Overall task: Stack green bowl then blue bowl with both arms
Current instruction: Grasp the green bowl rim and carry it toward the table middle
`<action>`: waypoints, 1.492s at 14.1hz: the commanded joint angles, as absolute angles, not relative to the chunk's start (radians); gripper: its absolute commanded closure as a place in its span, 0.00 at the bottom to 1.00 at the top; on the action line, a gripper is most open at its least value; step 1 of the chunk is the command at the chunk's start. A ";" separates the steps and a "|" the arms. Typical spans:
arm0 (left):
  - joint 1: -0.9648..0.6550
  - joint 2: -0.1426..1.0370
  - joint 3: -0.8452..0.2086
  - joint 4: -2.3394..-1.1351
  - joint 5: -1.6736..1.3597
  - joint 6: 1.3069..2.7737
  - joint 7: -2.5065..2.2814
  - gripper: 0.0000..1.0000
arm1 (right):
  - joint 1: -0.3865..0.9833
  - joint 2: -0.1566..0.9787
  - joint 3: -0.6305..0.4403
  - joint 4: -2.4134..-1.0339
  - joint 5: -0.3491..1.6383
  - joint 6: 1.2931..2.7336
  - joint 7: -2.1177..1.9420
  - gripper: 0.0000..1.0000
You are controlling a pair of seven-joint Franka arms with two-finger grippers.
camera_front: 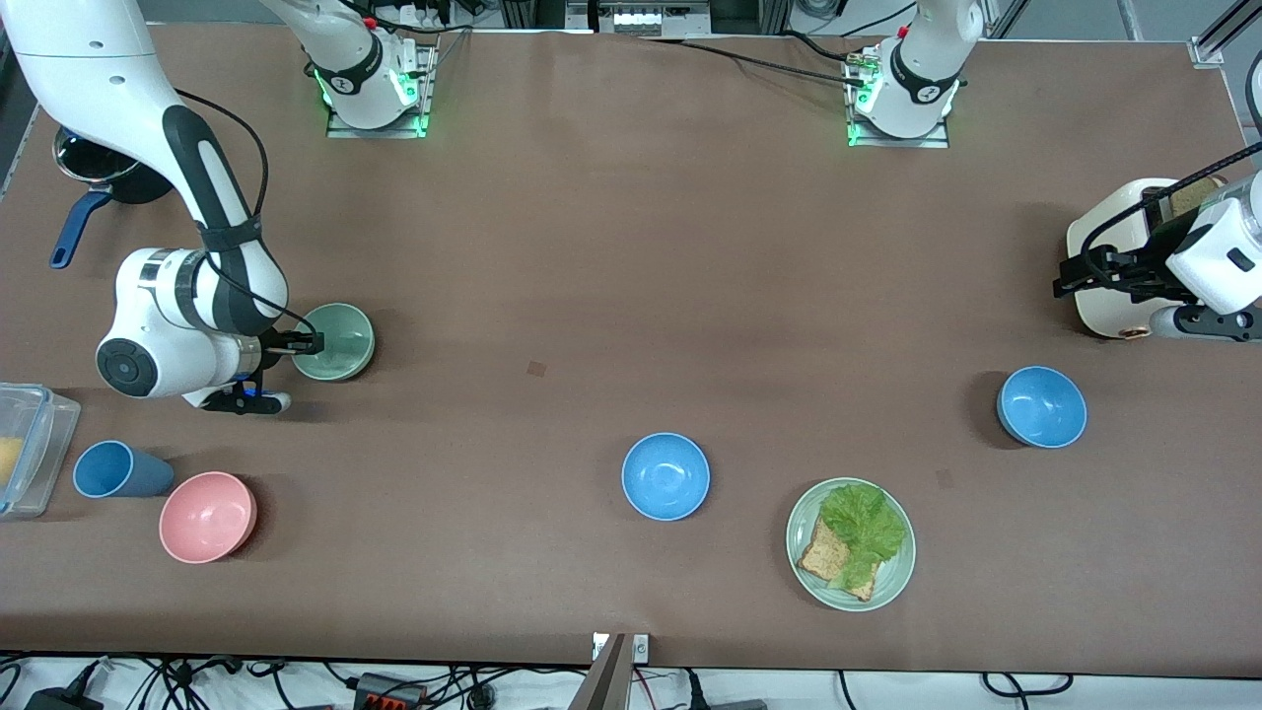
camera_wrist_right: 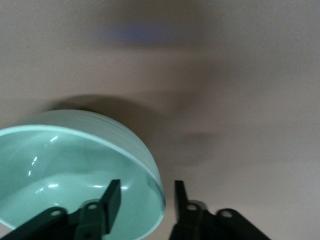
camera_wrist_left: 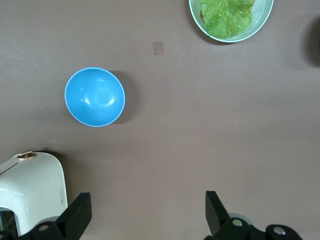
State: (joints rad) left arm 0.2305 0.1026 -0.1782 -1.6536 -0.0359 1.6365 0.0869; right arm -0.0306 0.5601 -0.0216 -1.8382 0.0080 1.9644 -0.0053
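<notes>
My right gripper [camera_wrist_right: 142, 200] straddles the green bowl's [camera_wrist_right: 75, 175] rim, one finger inside, one outside, closing but not visibly clamped; my left gripper [camera_wrist_left: 147, 215] hangs open above bare table, the blue bowl [camera_wrist_left: 95, 96] well ahead of its fingers.

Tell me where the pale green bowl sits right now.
The small glossy pale mint-green bowl sits toward the right arm's end of the table, farther from the front camera than the pink bowl, its rim between the right pincer's fingers.

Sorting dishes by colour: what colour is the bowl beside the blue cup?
Pink bowl, plain; the front view shows it best.
</notes>
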 commanded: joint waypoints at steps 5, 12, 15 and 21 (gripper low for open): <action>0.235 0.142 -0.169 -1.577 -0.060 1.595 0.090 0.00 | -0.026 0.529 0.024 -1.832 0.008 1.945 0.003 1.00; 0.232 0.184 -0.167 -1.543 -0.052 1.589 0.080 0.00 | 0.151 0.572 0.259 -1.649 0.087 1.904 0.260 1.00; 0.235 0.193 -0.164 -1.543 -0.051 1.591 0.094 0.00 | 0.303 0.620 0.261 -1.597 0.107 1.934 0.406 1.00; 0.241 0.282 -0.161 -1.493 -0.043 1.598 0.089 0.00 | 0.471 0.732 0.262 -1.586 0.112 2.161 0.626 1.00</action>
State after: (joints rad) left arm 0.2367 0.2184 -0.1637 -1.5520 -0.0359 1.6172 0.0861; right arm 0.4492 0.6917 0.2672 -1.6239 0.0971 2.1300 0.5830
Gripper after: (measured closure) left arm 0.000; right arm 0.952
